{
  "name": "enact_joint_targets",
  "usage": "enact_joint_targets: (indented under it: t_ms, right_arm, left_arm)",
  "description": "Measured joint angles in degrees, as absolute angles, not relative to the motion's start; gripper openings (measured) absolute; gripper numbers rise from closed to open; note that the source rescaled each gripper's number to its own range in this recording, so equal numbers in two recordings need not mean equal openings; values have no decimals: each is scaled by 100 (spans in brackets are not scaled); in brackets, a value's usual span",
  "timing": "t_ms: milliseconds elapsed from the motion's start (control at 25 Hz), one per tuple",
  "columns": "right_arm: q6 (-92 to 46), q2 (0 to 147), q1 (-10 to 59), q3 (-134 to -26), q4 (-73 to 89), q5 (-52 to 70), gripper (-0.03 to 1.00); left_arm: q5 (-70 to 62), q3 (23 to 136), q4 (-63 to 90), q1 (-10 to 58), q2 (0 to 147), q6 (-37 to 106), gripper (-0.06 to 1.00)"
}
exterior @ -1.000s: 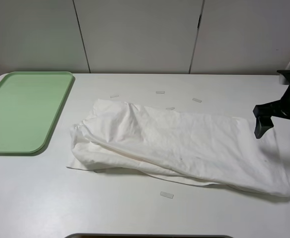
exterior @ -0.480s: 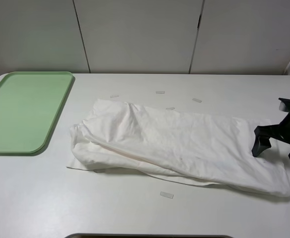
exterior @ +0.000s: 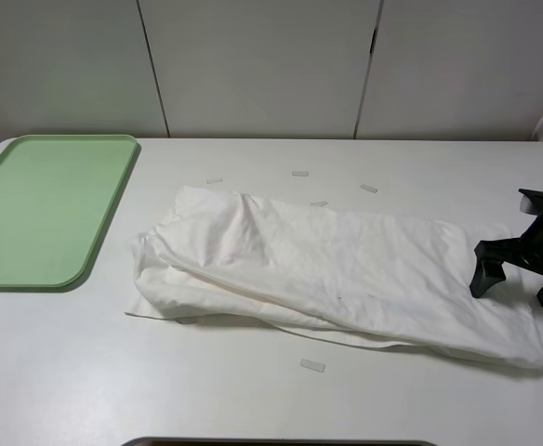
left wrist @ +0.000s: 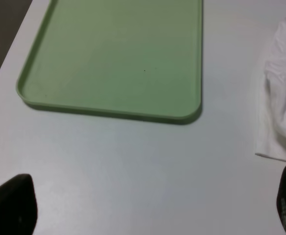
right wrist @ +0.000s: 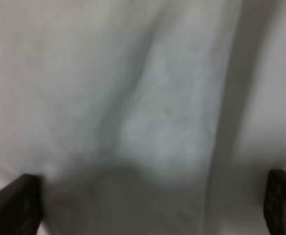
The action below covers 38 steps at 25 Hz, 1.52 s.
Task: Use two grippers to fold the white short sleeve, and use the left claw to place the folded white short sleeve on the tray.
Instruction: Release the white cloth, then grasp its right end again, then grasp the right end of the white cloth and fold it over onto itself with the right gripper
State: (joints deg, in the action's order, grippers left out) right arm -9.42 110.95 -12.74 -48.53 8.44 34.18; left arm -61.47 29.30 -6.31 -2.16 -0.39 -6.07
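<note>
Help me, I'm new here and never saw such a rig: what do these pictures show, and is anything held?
This is a robot with two arms, each ending in a claw. One picture is from a camera mounted high; the other two from cameras on the wrists. On the table lie a crumpled white shirt, an empty green tray and small tape strips. The right claw stands open over the shirt's right end. The left claw, open, is over bare table near the tray. Neither holds anything.

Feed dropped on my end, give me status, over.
Right end effector open at right end of white short sleeve. Left end effector open over table beside tray. Shirt rumpled, ungripped. Nothing blocking.
</note>
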Motion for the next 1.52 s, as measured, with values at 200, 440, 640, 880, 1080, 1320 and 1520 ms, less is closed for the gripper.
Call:
enact_joint_targets:
  t_ms: [200, 440, 640, 880, 1080, 1320, 1520]
  right_arm:
    - [-965, 11112, -1281, -4853, 903, 3356, 56]
    - [-984, 11136, -1274, -4858, 1312, 3444, 12]
    - [-984, 11163, -1274, -4915, 1312, 3520, 12]
    - [-984, 11298, -1274, -5525, 1114, 4362, 12]
    - [-984, 11123, -1274, -6098, 598, 4755, 12]
    - [-984, 10761, -1274, -7073, 75, 5593, 12]
    - [-984, 10761, -1274, -8118, -732, 6010, 12]
  left_arm:
    - [-6147, 2930, -631, -216, -44, -607, 98]
    - [-6147, 2930, -631, -216, -50, -607, 98]
    - [-6147, 2930, -631, -216, -50, -607, 98]
    - [-6147, 2930, -631, -216, -50, -607, 98]
    - [-6147, 2930, -631, -216, -50, -607, 98]
    - [-6147, 2930, -631, -216, -50, -607, 98]
    - [-6147, 2930, -631, -216, -50, -607, 98]
